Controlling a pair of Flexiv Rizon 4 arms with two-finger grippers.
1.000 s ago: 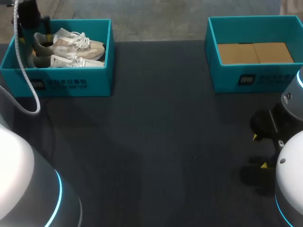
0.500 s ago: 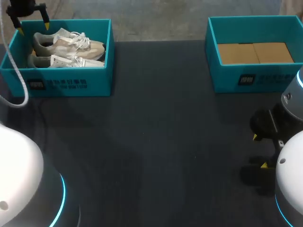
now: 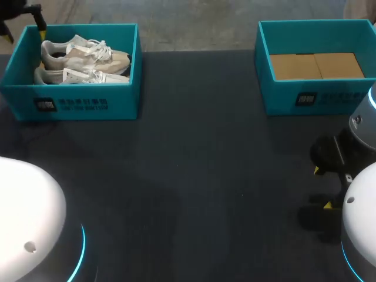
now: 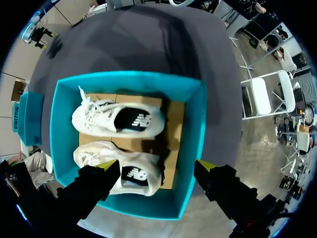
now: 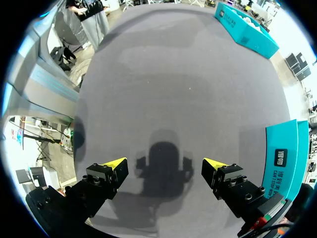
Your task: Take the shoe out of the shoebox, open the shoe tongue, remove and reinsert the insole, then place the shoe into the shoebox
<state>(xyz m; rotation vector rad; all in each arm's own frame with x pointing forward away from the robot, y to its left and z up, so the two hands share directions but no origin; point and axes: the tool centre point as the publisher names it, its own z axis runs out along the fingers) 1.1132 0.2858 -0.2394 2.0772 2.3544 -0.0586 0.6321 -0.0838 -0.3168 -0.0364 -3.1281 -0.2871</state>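
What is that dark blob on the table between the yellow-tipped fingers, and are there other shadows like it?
Right wrist view: that is the shadow of the right gripper on the table, likely from overhead light; left wrist view: a smaller dark patch on the cardboard between the shoes in the shoebox; head view: a soft shadow on the table beside the right arm.

The left arm (image 3: 29, 217) and right arm (image 3: 359, 202) had glossy white rounded shells edged with glowing blue rings, and the left gripper (image 4: 157, 166) and right gripper (image 5: 165, 163) were blocky black with yellow wedge tips.
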